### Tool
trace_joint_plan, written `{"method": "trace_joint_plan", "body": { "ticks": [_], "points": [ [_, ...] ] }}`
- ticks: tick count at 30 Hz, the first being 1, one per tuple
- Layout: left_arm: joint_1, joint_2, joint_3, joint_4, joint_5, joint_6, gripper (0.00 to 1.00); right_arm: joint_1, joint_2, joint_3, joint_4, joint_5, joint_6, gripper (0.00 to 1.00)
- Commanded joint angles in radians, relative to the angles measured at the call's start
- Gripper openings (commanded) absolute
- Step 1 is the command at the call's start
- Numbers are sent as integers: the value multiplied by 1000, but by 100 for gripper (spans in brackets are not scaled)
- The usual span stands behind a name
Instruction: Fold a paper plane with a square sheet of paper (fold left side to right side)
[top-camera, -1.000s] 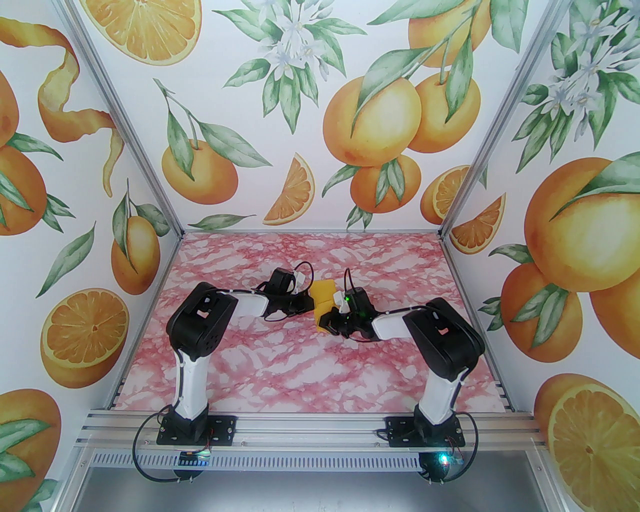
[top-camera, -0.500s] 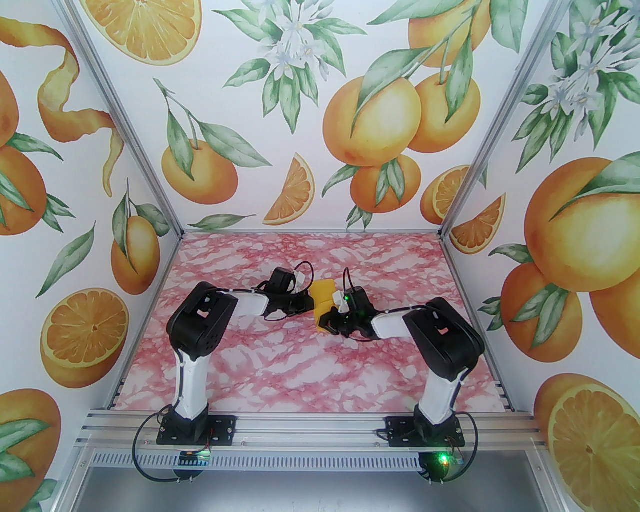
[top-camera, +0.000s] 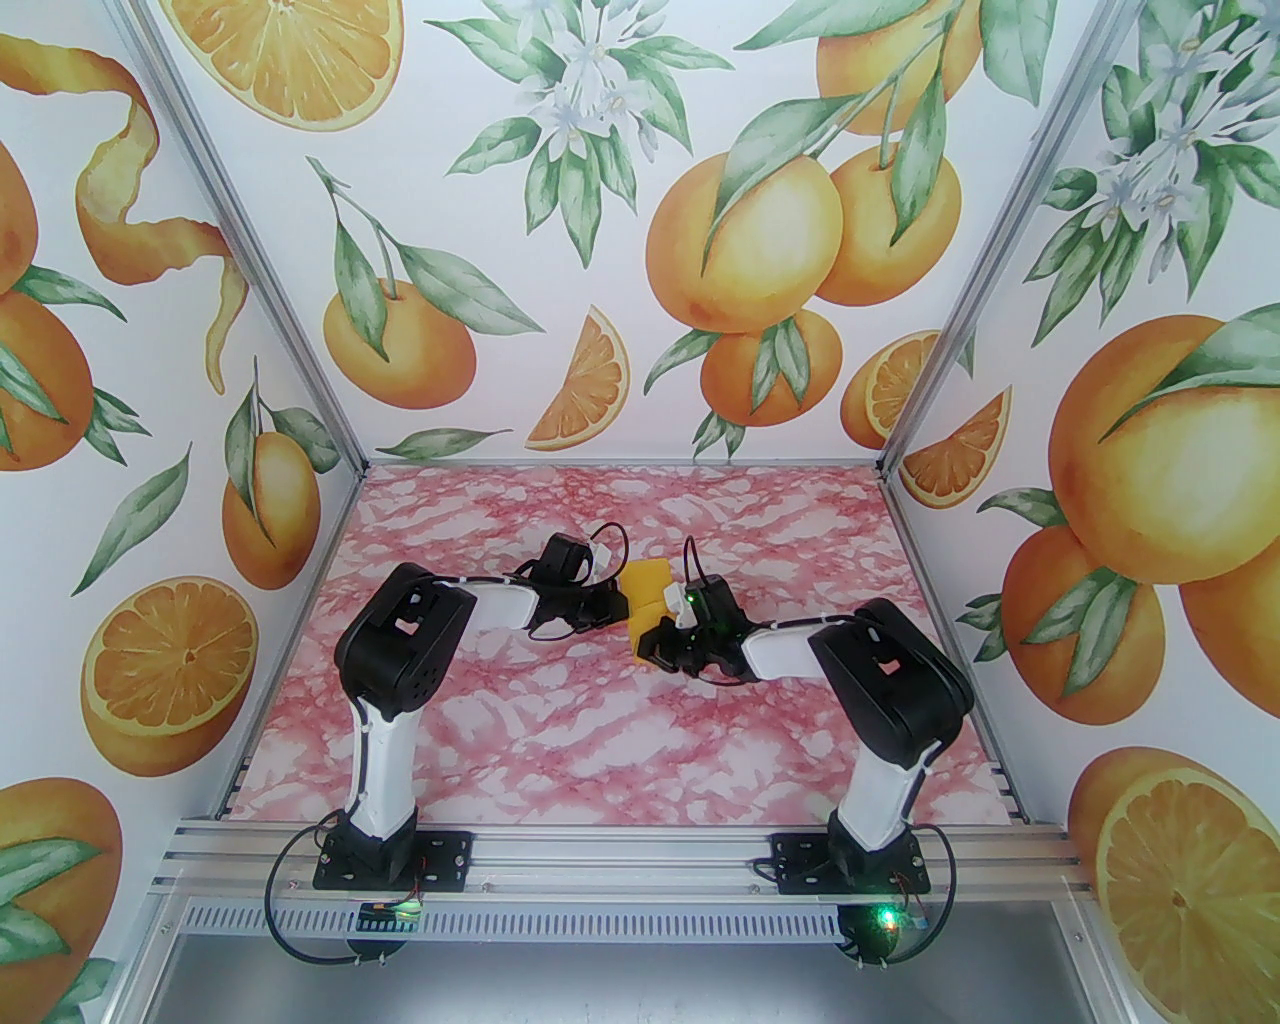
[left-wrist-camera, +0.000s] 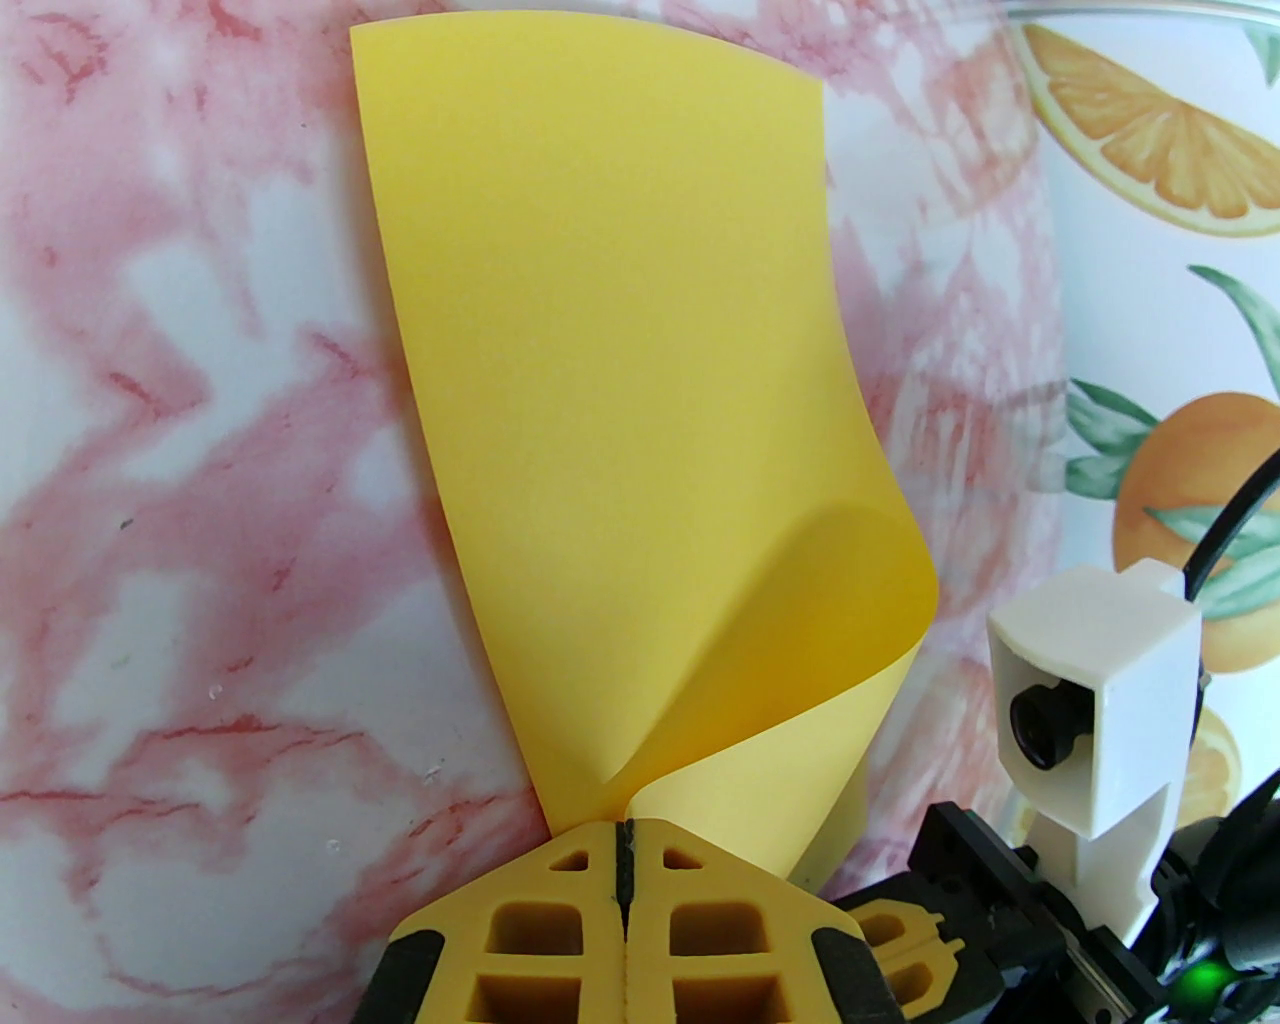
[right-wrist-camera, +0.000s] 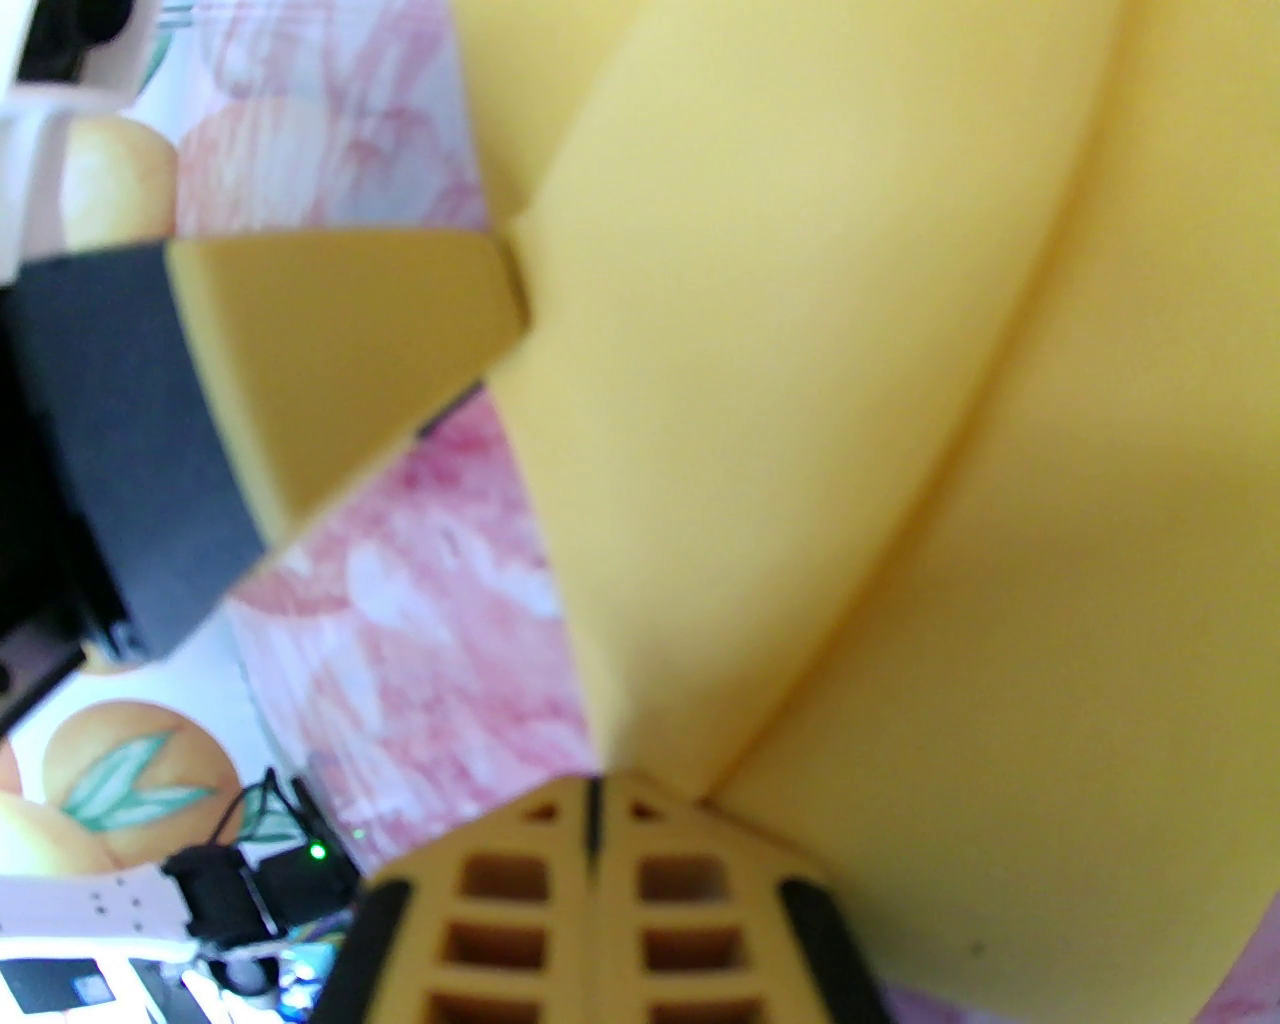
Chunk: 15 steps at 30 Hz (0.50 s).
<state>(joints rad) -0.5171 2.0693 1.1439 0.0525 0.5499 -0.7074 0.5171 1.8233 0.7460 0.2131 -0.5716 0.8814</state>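
Observation:
The square sheet of paper (top-camera: 648, 580) is plain yellow and hangs bent at the table's middle, held by both grippers. In the left wrist view the sheet (left-wrist-camera: 620, 330) stretches away over the marble and curls back at its near corner, where my left gripper (left-wrist-camera: 625, 828) is shut on it. In the right wrist view the sheet (right-wrist-camera: 850, 400) looms large and blurred, and my right gripper (right-wrist-camera: 595, 790) is shut on its edge, with a left finger (right-wrist-camera: 340, 350) just beside it. From above, the left gripper (top-camera: 622, 602) and right gripper (top-camera: 648, 645) nearly touch. A paper plane is out of view.
The pink marble table (top-camera: 560, 730) lies between walls printed with oranges (top-camera: 740, 240). An aluminium rail (top-camera: 620, 850) carries both arm bases at the near edge. The right wrist camera housing (left-wrist-camera: 1090, 700) sits close to the sheet's right side.
The right arm has shifted very slightly, its elbow a touch lower and further right. Both grips on the sheet are unchanged.

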Motion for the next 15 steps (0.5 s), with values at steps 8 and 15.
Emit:
{"method": "trace_joint_plan", "body": {
  "ticks": [8,15],
  "points": [
    [6,45,14,-38,-33,16,0,32,-36,-25,-156,1,-33,2],
    [4,44,16,-39,-27,18,0,31,-108,30,-277,20,-100,0]
  ]
}}
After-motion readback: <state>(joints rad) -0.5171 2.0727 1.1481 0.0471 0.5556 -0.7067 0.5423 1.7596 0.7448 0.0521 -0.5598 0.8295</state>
